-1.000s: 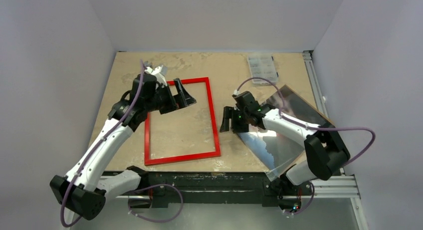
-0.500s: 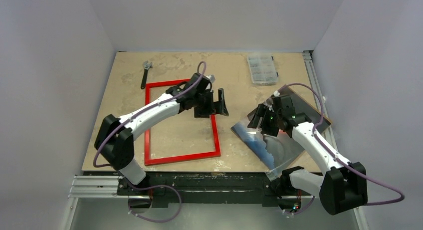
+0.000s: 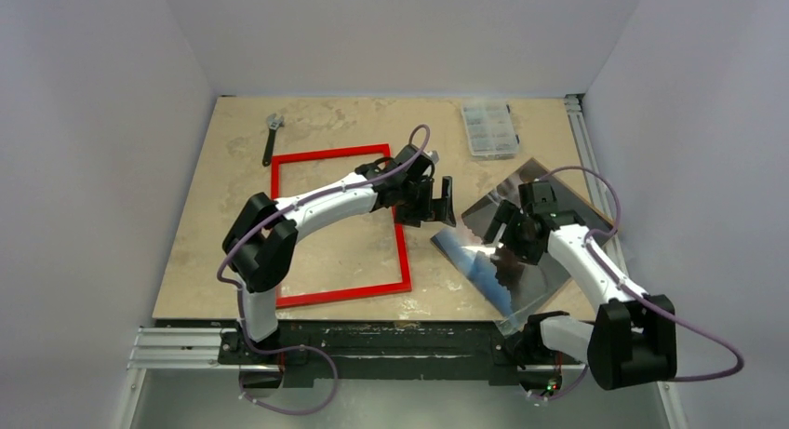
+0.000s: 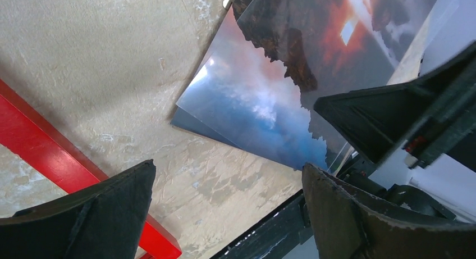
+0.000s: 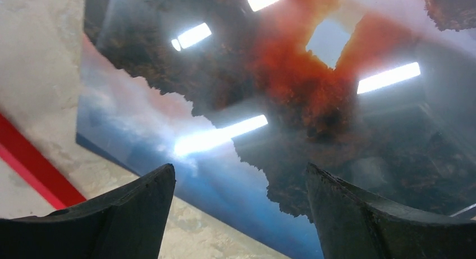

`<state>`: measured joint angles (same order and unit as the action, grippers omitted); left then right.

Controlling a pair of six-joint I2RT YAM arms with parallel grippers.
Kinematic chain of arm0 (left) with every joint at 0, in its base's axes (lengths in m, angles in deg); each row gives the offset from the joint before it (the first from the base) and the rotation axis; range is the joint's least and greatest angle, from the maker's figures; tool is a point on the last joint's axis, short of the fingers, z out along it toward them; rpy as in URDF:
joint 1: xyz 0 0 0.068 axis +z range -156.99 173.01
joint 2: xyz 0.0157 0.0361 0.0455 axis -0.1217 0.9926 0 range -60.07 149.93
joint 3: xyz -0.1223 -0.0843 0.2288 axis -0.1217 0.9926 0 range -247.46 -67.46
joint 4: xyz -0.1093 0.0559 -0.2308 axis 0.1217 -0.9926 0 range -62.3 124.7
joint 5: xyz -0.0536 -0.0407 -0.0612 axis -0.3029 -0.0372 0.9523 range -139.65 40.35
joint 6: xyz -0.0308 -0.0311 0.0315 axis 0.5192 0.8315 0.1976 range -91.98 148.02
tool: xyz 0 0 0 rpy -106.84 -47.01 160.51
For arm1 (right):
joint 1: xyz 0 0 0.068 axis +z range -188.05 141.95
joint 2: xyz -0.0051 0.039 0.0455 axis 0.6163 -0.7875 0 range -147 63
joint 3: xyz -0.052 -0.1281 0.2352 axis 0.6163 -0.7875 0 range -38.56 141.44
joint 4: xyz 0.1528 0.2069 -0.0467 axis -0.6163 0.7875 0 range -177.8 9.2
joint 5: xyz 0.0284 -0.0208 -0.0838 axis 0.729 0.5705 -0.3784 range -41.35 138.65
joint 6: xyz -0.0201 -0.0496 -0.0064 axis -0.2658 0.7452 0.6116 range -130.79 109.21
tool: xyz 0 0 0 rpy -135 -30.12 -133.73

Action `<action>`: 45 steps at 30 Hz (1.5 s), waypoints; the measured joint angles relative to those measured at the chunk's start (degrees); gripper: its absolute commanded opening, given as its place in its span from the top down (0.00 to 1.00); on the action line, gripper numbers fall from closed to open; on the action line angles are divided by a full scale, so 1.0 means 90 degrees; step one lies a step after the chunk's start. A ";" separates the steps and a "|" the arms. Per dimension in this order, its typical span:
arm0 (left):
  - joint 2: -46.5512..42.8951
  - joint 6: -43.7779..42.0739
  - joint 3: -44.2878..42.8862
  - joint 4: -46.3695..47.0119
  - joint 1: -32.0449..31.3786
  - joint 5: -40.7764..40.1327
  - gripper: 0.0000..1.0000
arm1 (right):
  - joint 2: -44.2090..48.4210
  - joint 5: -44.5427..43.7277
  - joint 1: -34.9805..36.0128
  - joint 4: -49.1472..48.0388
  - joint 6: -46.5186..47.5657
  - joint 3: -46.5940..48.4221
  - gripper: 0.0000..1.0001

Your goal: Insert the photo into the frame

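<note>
Left gripper [image 3: 437,204], jaws spread wide and empty, hangs just past the right rail of the frame [image 3: 405,254], having swung across from over the frame within the last second. Right gripper [image 3: 510,232], fingers apart with nothing between them, has drawn back from the frame's edge to hover over the photo [image 3: 479,261]. The photo lies face up on the table [image 3: 233,196] to the right of the frame, gripped by neither arm. Both arms now close on the print, so pick-up looks near and insertion has not begun. The frame encloses only bare tabletop. A clear compartment box [image 3: 490,129] sits at the far edge, its contents too small to tell.
</note>
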<state>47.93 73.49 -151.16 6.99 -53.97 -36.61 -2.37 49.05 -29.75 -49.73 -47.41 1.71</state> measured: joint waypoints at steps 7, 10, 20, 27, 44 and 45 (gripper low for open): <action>0.0000 -0.0005 -0.0007 0.0019 0.0002 -0.0041 0.01 | -0.1037 0.0017 0.0017 -0.0486 0.0061 -0.0061 0.19; -0.0002 -0.0005 -0.0007 0.0024 0.0002 -0.0080 0.01 | -0.1304 0.0027 0.0155 -0.0617 0.0087 0.0068 0.19; -0.0163 -0.0015 0.0000 0.0017 0.0002 -0.0209 0.01 | -0.2297 0.0092 0.1418 -0.1260 0.0053 0.0828 0.19; -0.0294 -0.0056 0.0010 -0.0005 0.0002 -0.0318 0.01 | -0.2429 0.0304 0.1494 -0.1384 0.0051 0.0984 0.17; -0.0051 0.0755 0.0306 0.0682 -0.0520 0.0172 0.13 | -0.1090 0.0593 -0.0041 -0.0556 0.0165 0.0342 0.17; -0.0027 0.0903 0.0415 0.0821 -0.0610 0.0233 0.13 | -0.1047 0.0593 -0.0075 -0.0517 0.0177 0.0342 0.17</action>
<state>47.69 81.62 -147.42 14.38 -59.46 -34.51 -11.79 54.38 -30.43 -54.39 -45.82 4.79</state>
